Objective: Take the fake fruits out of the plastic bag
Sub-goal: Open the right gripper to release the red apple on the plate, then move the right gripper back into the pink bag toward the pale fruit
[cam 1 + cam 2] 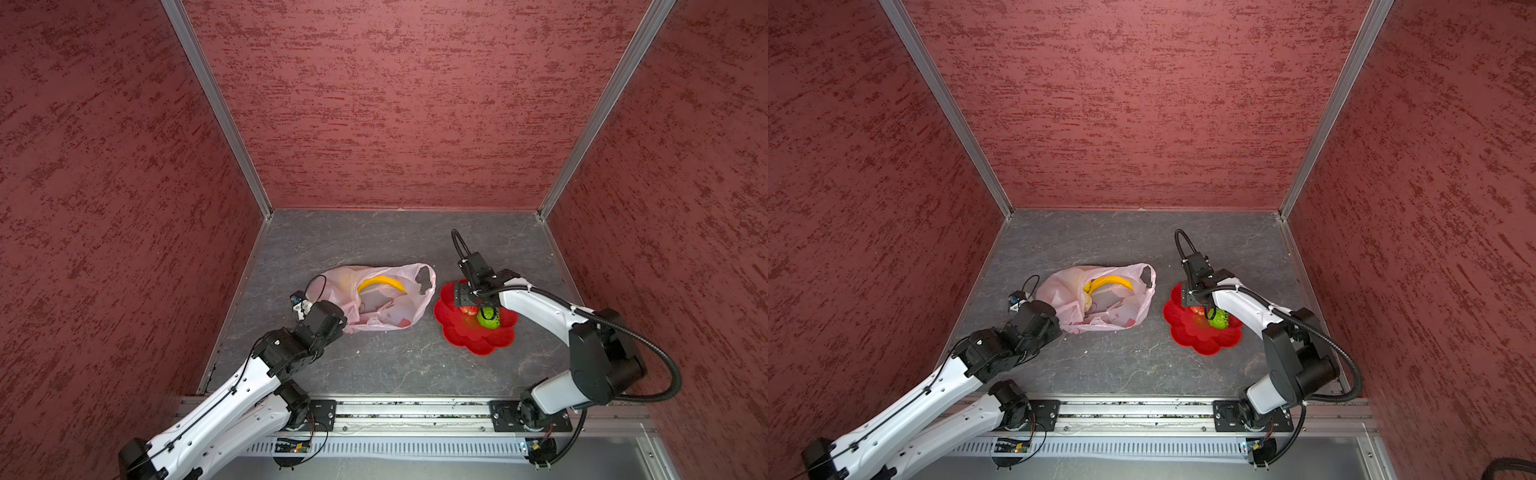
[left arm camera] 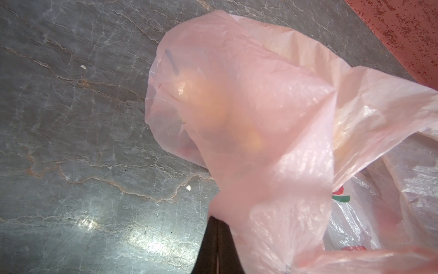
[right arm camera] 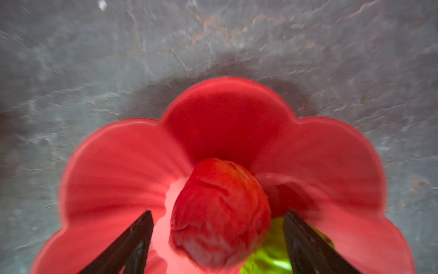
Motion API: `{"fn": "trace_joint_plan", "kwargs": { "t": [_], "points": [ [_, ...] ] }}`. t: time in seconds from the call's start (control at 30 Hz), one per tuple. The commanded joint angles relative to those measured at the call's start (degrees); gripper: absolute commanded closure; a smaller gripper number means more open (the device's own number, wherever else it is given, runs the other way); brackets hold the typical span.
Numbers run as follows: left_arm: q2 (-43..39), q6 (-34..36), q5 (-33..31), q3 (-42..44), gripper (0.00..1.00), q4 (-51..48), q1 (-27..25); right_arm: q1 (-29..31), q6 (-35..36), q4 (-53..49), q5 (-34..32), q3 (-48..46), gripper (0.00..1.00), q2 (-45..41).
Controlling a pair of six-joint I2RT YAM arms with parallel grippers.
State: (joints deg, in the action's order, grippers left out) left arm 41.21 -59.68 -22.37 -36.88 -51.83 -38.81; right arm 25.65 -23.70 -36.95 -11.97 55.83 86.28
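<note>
Pink plastic bag (image 2: 260,118) close at left wrist (banana (image 1: 382,283): top views only)

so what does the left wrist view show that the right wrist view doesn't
Only the left wrist view: the bag, with blurry orange shapes showing through it, and the left gripper shut on its film. Only the right wrist view: the plate holding the red fruit and green fruit, and the right gripper open, a finger either side of the red one. Both: the grey table.
</note>
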Motion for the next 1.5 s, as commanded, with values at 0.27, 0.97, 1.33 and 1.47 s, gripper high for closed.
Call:
{"fn": "trace_joint_plan", "kwargs": {
  "t": [0.27,0.97,1.33,1.47],
  "points": [
    [0.3,-0.1,0.0,-0.8,1.0,-0.5,0.1,4.9,4.0,-8.9,-1.1,17.3,0.28,-12.7],
    [1.4,-3.8,0.0,6.7,1.0,1.8,-3.3,34.4,7.0,-10.1,5.6,39.7,0.59,9.6],
    [-0.3,-6.8,-0.6,7.4,1.0,1.6,-5.7,34.6,3.1,-5.0,7.7,27.1,0.65,12.4],
    [-0.9,-8.1,-0.7,7.7,1.0,0.3,-6.5,34.6,2.5,-1.9,6.7,25.3,0.67,14.3]
  ]
}}
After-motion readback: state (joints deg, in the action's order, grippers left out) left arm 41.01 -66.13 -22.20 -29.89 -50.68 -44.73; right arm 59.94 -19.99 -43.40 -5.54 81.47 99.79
